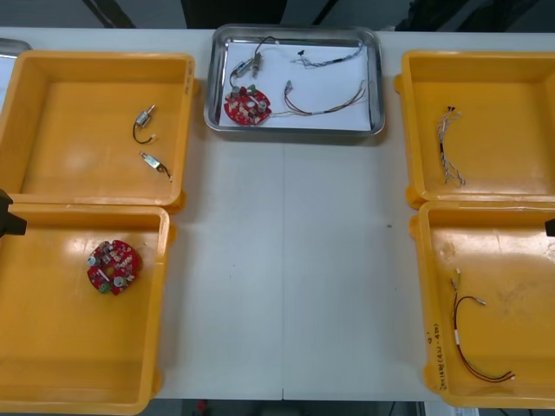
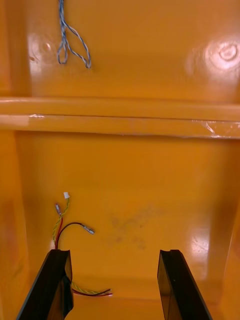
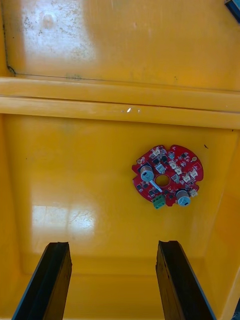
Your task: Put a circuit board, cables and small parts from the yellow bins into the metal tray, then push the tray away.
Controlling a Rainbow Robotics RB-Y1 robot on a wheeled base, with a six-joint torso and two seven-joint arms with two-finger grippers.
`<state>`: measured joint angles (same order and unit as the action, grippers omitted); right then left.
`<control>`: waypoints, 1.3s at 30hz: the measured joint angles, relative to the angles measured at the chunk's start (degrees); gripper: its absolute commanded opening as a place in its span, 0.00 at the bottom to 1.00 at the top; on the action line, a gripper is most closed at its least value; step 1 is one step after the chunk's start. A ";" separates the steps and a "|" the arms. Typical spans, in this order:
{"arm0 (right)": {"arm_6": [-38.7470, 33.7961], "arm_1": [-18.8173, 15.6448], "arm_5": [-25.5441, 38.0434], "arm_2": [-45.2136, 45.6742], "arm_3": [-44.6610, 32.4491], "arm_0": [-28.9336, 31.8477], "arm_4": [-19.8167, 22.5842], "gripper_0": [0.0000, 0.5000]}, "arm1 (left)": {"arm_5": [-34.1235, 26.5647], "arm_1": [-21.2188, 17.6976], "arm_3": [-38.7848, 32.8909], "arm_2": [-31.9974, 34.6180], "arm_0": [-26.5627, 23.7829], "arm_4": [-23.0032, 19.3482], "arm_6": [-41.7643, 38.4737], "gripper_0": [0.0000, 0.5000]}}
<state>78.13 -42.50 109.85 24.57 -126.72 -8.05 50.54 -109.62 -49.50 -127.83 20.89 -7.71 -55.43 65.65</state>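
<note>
Left hand (image 3: 112, 245) fingers apart over board (image 3: 167, 176) in bin (image 3: 75, 175); right hand (image 2: 115, 252) apart beside red-yellow cable (image 2: 59, 225); tray (image 1: 376, 78) at far tabletop (image 1: 286, 260) edge

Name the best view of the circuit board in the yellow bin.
Left wrist view: the circuit board lies close, components distinct. Front view shows it small; right wrist view faces cables instead.
</note>
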 measured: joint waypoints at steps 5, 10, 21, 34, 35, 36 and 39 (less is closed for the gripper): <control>0.00 -0.05 0.00 0.00 3.29 0.00 0.28 1.00 | 0.00 0.00 0.00 0.00 0.00 0.00 0.00 1.00; -0.01 -0.92 0.00 0.00 3.51 0.01 0.28 1.00 | 0.00 0.00 0.00 0.00 0.00 0.00 0.00 1.00; -0.01 -1.88 0.00 0.00 5.66 0.02 1.09 1.00 | 0.00 0.00 0.00 0.00 0.00 0.00 0.00 1.00; -0.01 -1.89 0.00 0.00 5.67 0.02 1.11 1.00 | 0.00 0.00 0.00 0.00 0.00 0.00 0.00 1.00; -0.01 -1.89 0.00 0.00 5.67 0.02 1.11 1.00 | 0.00 0.00 0.00 0.00 0.00 0.00 0.00 1.00; -0.01 -1.89 0.00 0.00 5.67 0.02 1.11 1.00 | 0.00 0.00 0.00 0.00 0.00 0.00 0.00 1.00; -0.01 -1.89 0.00 0.00 5.67 0.02 1.11 1.00 | 0.00 0.00 0.00 0.00 0.00 0.00 0.00 1.00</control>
<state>78.12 -44.39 109.85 24.57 -121.06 -8.03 51.64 -109.62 -49.50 -127.84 20.89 -7.71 -55.43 65.66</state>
